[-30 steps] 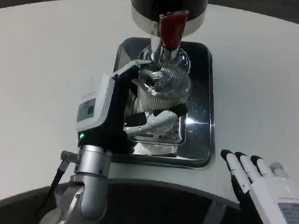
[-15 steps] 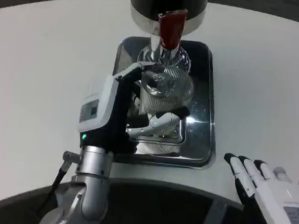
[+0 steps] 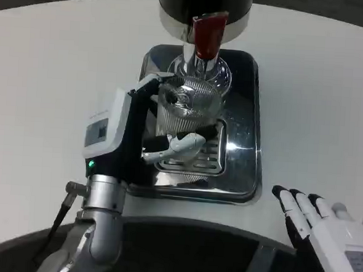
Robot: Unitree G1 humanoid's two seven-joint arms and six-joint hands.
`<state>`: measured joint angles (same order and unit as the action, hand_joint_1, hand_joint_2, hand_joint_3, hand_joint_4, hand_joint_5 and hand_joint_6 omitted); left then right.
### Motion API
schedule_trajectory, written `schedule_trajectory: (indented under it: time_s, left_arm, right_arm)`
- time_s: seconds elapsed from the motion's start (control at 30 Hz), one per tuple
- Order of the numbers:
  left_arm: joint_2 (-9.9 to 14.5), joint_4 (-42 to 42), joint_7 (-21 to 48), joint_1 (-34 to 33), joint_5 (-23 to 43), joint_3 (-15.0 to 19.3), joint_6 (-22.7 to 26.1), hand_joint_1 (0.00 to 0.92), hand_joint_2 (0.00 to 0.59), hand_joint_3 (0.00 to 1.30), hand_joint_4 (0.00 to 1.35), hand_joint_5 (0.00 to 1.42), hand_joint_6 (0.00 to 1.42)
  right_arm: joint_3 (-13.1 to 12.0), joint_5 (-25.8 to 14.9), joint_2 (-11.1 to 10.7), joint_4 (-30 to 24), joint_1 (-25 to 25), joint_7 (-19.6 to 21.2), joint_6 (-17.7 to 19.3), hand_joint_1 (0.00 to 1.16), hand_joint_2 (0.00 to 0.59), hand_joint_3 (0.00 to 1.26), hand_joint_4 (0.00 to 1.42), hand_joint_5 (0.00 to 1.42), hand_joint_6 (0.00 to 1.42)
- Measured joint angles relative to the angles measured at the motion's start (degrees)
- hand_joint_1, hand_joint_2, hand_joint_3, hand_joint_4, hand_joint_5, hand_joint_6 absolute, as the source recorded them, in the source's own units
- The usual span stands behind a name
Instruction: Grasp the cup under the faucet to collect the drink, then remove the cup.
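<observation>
A clear ribbed glass cup [image 3: 189,109] hangs tilted over the steel drip tray [image 3: 245,109], just below and left of the faucet with its red handle [image 3: 207,36]. My left hand [image 3: 138,136] grips the cup from its left side, with white fingers [image 3: 174,147] wrapped under its near base. The black dispenser body [image 3: 205,5] stands at the back of the tray. My right hand [image 3: 321,228] rests at the table's near right edge, fingers apart and holding nothing. Whether the cup holds any drink is hard to tell.
A slotted grate [image 3: 195,158] sits in the tray's near half. The white round table [image 3: 55,79] spreads wide to the left and right of the tray. Its near edge [image 3: 182,225] curves in front of me.
My left hand has carried the cup leftward, away from beneath the faucet. The right hand has stayed about where it was.
</observation>
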<state>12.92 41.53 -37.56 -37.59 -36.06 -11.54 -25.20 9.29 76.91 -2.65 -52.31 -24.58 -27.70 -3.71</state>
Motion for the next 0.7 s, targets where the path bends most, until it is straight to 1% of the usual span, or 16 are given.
schedule_trajectory:
  time_s: [0.1, 0.13, 0.3, 0.4, 0.53, 0.7]
  left_arm:
    - [0.2, 0.6, 0.0, -0.4, 0.3, -0.1, -0.1, 0.44, 0.152, 0.6, 0.52, 0.74, 1.05]
    - [0.2, 0.7, 0.0, -0.4, 0.4, -0.1, -0.1, 0.418, 0.138, 0.56, 0.48, 0.71, 1.01]
    - [0.8, 1.4, 1.0, -0.4, 0.7, -0.8, -0.1, 0.345, 0.088, 0.43, 0.33, 0.6, 0.95]
    - [1.2, 1.4, 1.7, -0.4, 0.6, -1.2, -0.1, 0.315, 0.063, 0.37, 0.23, 0.52, 0.87]
    - [1.8, 1.4, 2.4, -0.4, 0.5, -1.9, -0.1, 0.278, 0.04, 0.35, 0.2, 0.48, 0.82]
    - [2.1, 1.4, 2.9, -0.4, 0.5, -2.7, -0.1, 0.266, 0.038, 0.36, 0.21, 0.48, 0.81]
  right_arm:
    - [0.0, 0.0, 0.3, 0.0, -0.3, 0.1, 0.0, 0.67, 0.298, 0.0, 0.0, 0.0, 0.0]
    - [0.1, 0.0, 0.4, 0.0, -0.4, 0.1, 0.0, 0.67, 0.299, 0.0, 0.0, 0.0, 0.0]
    - [0.0, -0.2, 0.8, 0.0, -0.7, 0.5, 0.0, 0.68, 0.301, 0.0, 0.0, 0.0, 0.0]
    - [0.0, -0.7, 1.0, -0.1, -1.0, 1.0, 0.0, 0.68, 0.302, 0.0, 0.0, 0.0, 0.0]
    - [-0.1, -1.2, 1.1, -0.1, -1.3, 1.4, 0.0, 0.68, 0.303, 0.0, 0.0, 0.0, 0.0]
    - [-0.4, -2.2, 0.9, -0.2, -1.5, 1.9, 0.0, 0.68, 0.303, 0.0, 0.0, 0.0, 0.0]
